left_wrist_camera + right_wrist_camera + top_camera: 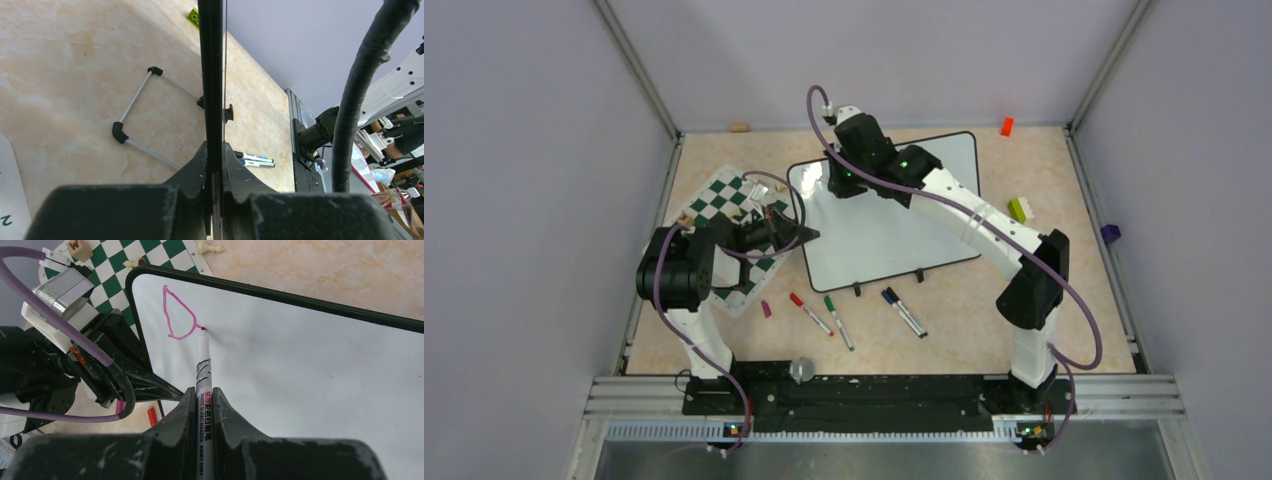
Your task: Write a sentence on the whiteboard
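Observation:
The whiteboard (894, 225) lies tilted at the table's middle. My left gripper (807, 237) is shut on its left edge; in the left wrist view the black frame (212, 75) runs edge-on between the closed gripper (214, 148). My right gripper (844, 185) hovers over the board's far left corner, shut on a white whiteboard marker (203, 365). In the right wrist view the gripper (203, 392) holds the marker with its tip touching the whiteboard (310, 370). Of the sentence only one purple-pink closed loop like a "D" (178, 315) shows, right beside the tip.
A green-and-white chess mat (736, 205) with pieces lies left of the board. Red (809, 312), green (837, 320) and blue-black markers (904, 312) and a purple cap (766, 309) lie near the front. Small blocks sit at the back (1006, 126) and right (1021, 208).

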`<state>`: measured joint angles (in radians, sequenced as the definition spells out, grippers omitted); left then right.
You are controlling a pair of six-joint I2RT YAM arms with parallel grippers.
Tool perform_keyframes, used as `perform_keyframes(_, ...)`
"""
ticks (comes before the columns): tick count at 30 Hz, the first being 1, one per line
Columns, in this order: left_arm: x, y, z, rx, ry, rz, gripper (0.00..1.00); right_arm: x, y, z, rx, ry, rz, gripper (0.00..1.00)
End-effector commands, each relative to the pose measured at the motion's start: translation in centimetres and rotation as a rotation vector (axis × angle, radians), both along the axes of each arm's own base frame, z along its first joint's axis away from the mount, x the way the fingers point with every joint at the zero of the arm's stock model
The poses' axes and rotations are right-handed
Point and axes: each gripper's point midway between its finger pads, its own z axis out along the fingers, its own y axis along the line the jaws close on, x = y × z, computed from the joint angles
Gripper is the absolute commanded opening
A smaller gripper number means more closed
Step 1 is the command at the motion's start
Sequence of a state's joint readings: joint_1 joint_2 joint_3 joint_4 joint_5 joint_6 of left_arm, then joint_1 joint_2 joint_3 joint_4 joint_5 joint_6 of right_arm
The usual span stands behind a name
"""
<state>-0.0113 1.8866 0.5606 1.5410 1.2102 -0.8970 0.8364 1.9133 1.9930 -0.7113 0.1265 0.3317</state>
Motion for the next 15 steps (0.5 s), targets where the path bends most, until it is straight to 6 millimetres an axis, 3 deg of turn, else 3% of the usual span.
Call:
perform_keyframes(1,-1.35,-0.19,1.16,0.024,-0.129,-0.054,0.0,1.27,-0.63,1.48,-0.015,-0.056,-0.046,0.0)
perform_keyframes(15,-1.37,-0.21,1.24,0.024,-0.135,-0.053,0.0,1.68,-0.79,1.48,-0.043,-0.056,-0.057,0.0)
